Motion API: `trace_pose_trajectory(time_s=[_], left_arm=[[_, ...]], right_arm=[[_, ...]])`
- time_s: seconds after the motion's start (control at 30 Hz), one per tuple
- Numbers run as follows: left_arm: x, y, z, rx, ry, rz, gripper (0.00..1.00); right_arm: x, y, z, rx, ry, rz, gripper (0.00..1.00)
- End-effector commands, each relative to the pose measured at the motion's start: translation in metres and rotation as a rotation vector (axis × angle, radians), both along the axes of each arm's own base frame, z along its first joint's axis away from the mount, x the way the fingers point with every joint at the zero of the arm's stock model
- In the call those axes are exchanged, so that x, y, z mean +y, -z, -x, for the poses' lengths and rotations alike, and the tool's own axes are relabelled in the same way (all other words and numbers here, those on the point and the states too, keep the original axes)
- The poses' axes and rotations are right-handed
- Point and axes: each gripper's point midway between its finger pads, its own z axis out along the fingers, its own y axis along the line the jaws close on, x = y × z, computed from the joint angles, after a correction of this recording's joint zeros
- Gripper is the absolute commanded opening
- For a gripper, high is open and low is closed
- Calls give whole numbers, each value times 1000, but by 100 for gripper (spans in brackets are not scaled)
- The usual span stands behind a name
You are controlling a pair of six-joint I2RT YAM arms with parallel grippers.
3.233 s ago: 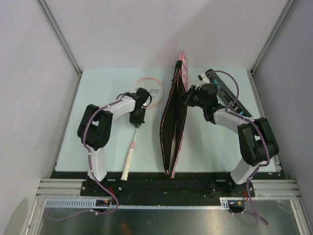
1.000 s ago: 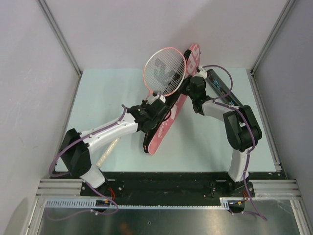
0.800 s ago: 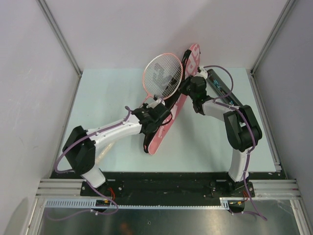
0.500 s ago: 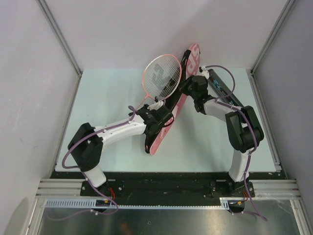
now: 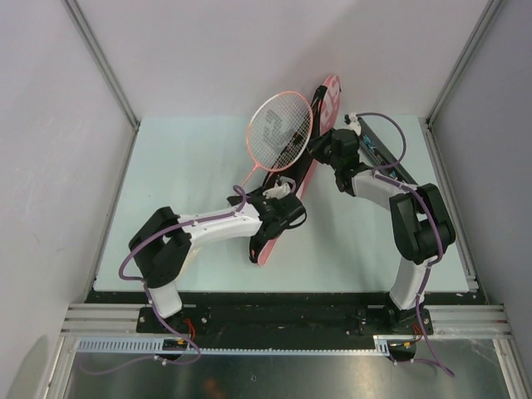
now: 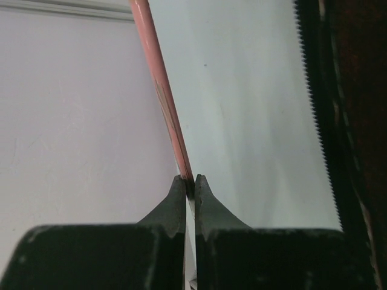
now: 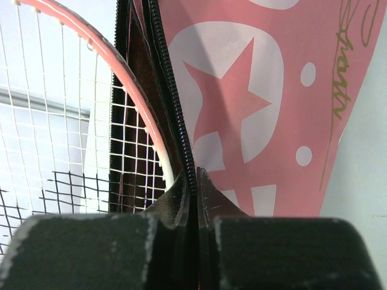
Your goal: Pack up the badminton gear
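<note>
Clamping zip edge of long pink fabric racket cover in right claw, likely to keep mouth open | pinching thin shaft of pink-framed white-strung racket in left claw, head raised beside that mouth | cover's near end on pale tabletop

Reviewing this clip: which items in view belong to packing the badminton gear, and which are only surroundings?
Belongs to the job:
racket, pinched at the shaft by the left gripper
pink cover, its zip edge pinched by the right gripper
black tube beside the right arm

Just there:
table
enclosure walls
</note>
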Motion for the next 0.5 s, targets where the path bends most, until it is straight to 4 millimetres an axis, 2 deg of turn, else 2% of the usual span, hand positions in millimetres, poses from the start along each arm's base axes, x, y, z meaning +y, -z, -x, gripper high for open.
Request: trace_pose_trajectory(time_s=[0.0,0.1,0.27,0.4,0.47], left_arm=[[10,-28,-2,-102,-18,-113,0],[2,-36,-10,-143,-40,-55,0],[-28,-29,-15,-33,19,118,0],[-31,-33,-11,0,47,170,0],[-27,-42,-10,-23,44,182,1]], right_arm=[[24,-61,6,-180,-113,-53,0],[27,-49,13,-164,-119,-40,0],[32,-56,19,-207,-136,2,0],[30,-66,21,-242,-138,30,0],[32,-68,21,-260,-153,32,0]])
